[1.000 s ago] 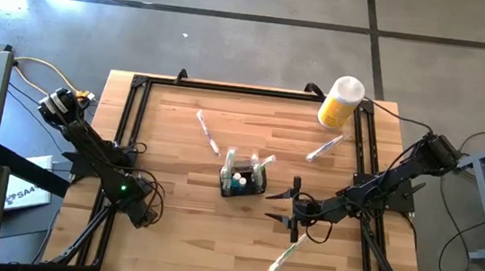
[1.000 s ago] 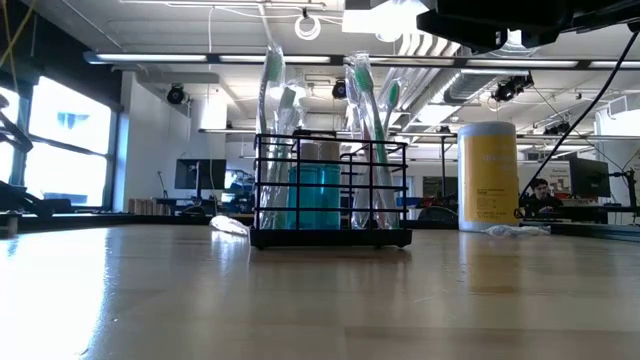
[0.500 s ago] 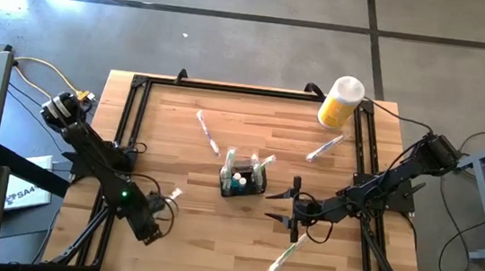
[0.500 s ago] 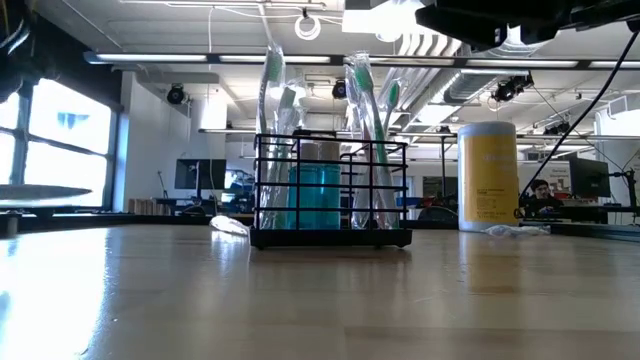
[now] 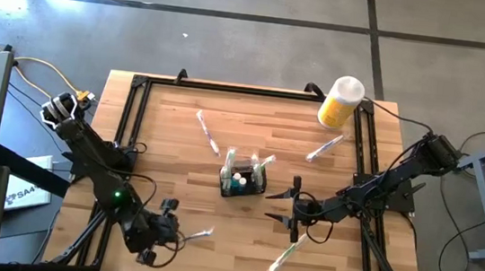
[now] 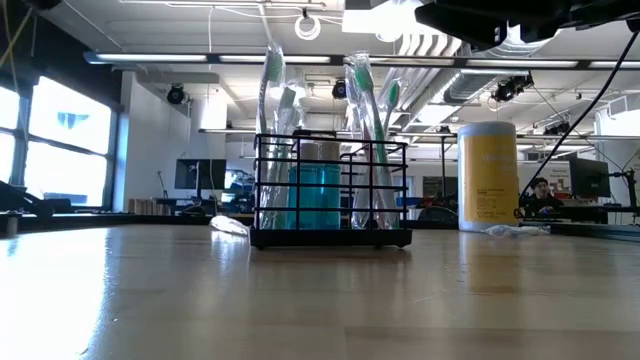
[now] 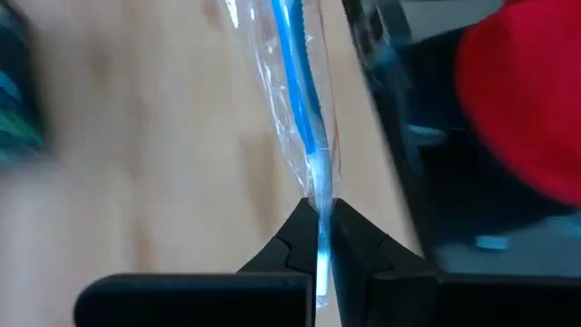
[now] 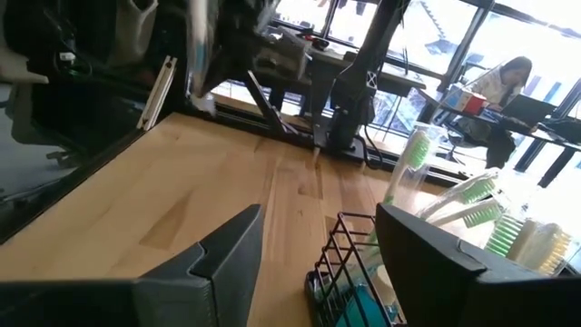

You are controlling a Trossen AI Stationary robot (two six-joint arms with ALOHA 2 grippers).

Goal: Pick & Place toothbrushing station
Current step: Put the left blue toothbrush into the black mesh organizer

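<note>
The black wire-mesh caddy (image 5: pixel 243 180) stands on its base at the table's middle, with green toothbrushes and teal bottles upright in it; it also shows in the low view (image 6: pixel 330 190). My left gripper (image 5: pixel 178 234) is near the table's near-left corner, shut on a wrapped blue toothbrush (image 7: pixel 298 100). My right gripper (image 5: pixel 279 204) is open and empty, just right of the caddy (image 8: pixel 363 272), with its fingers pointing at it. My left gripper pinches one end of the wrapped toothbrush (image 7: pixel 318 204) between its two fingertips, plastic sleeve and handle together. The fingers lie along the brush, which sticks straight out beyond them toward the table's right (image 5: pixel 200 233). The brush is clear of the table.
Wrapped toothbrushes lie loose on the table at the far left (image 5: pixel 205 132), far right (image 5: pixel 324 149) and near right (image 5: pixel 287 253). A yellow cylinder with a white lid (image 5: pixel 341 102) stands at the far right corner. A black frame (image 5: pixel 139 84) edges the table.
My left gripper has moved toward the table's near edge and rightward, turning as it went. The wrapped toothbrush it holds, which pointed toward the far edge half a second ago, now points toward the table's right.
</note>
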